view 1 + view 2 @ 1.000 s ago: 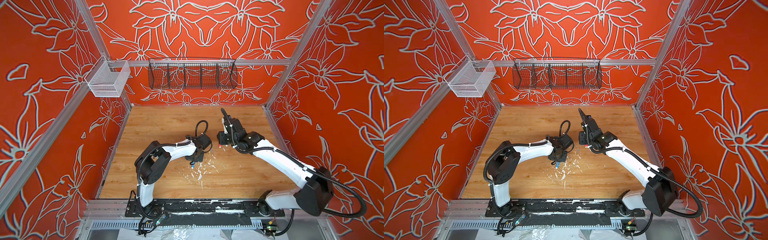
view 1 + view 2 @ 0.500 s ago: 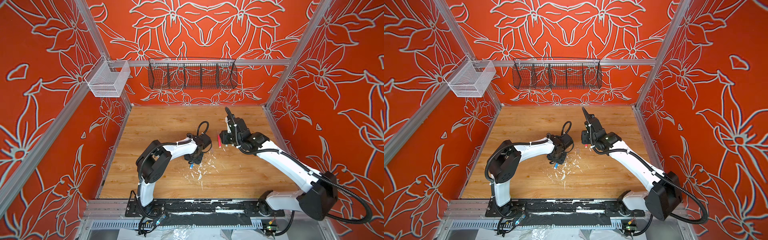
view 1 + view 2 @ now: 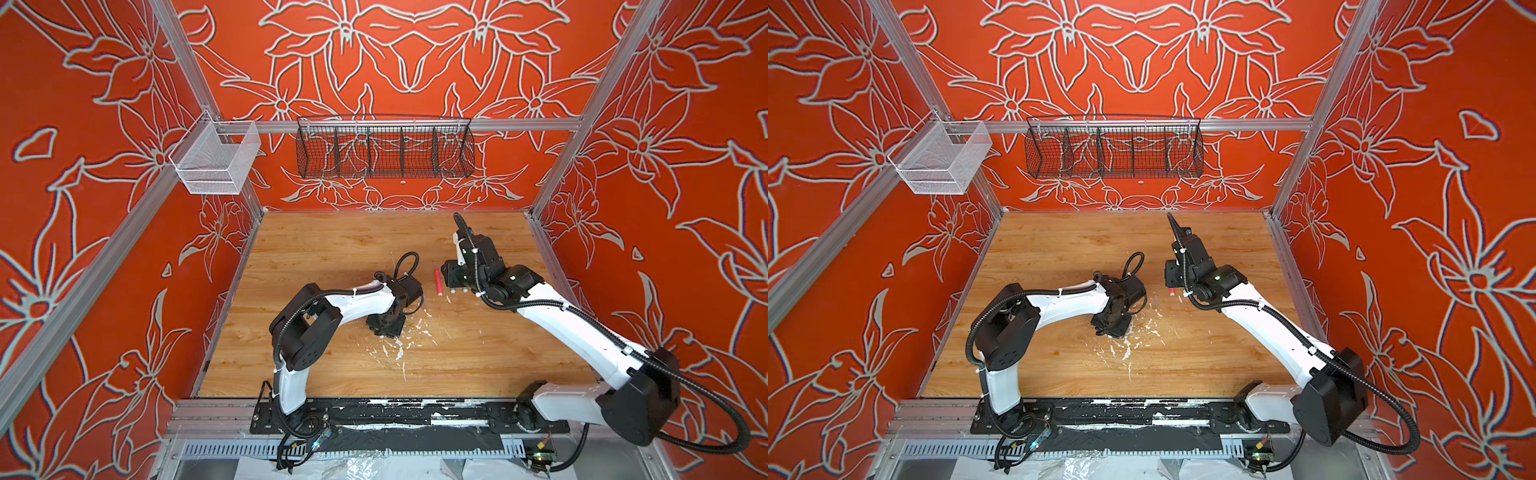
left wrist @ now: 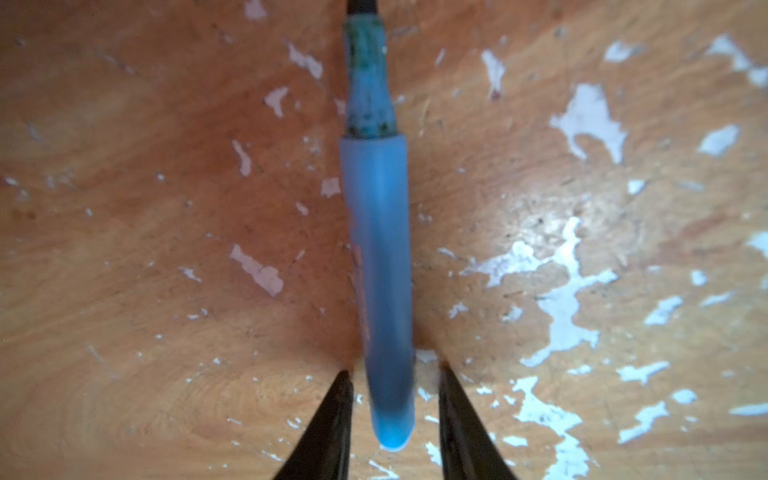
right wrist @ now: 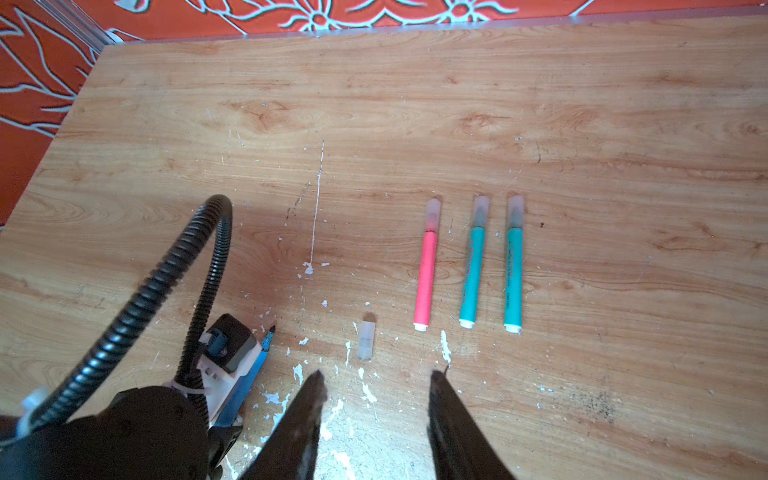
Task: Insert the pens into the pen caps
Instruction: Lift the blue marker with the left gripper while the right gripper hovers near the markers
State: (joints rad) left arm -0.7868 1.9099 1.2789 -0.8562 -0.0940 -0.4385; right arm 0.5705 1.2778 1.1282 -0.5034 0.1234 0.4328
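I'm on the left wrist feed now, and the left hand [image 4: 395, 370] has its two dark fingers either side of the blue pen [image 4: 380, 270]. They're only slightly apart, with a thin strip of table [image 4: 124, 208] showing between each finger and the barrel, so it straddles the pen and isn't pinching it. The pen's dark tip is bare and has no cap on it. I can't tell whether the barrel lies on the wood or hangs just above it. In the right wrist view the same blue pen [image 5: 249, 370] pokes out from under the left hand, tip aimed toward the far side. The right hand [image 5: 376, 372] is open moderately wide with nothing between its fingers. The loose cap [image 5: 366, 340] lies flat on the table just beyond its fingertips, among the white paint flecks [image 5: 365, 390]. Right of that cap and a little farther back, three pens lie side by side in a row, apart from one another. They are the red-pink pen [image 5: 426, 278] and then the two green pens [image 5: 472, 278] [image 5: 513, 278]. Each has its white plug toward the near side and a translucent cap [image 5: 432, 212] on its far end. In a top view the red-pink pen [image 3: 437, 282] shows just left of the right arm's wrist, while the green ones are hidden beneath it.
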